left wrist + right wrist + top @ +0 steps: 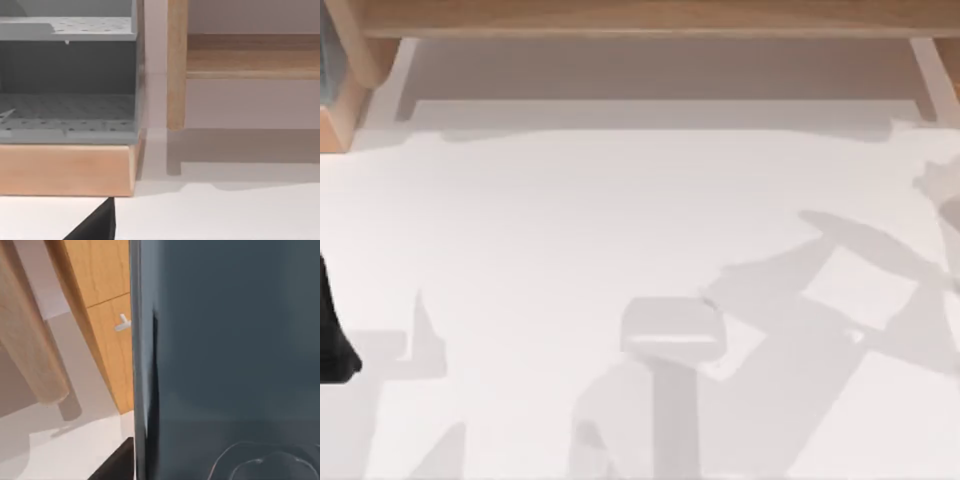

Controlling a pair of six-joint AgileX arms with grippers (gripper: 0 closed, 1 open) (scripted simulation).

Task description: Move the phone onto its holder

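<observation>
Phone (225,350) sits close before the right wrist camera, likely held; finger state cannot be told. Rigid, glossy, probably slippery: grip by long edges. Left arm (332,330) parked at frame's left edge.

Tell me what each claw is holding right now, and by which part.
The phone stands close against the right wrist camera, so the right claw probably has it, but the place of the hold cannot be told. Nothing shows a hold by the left claw.
</observation>
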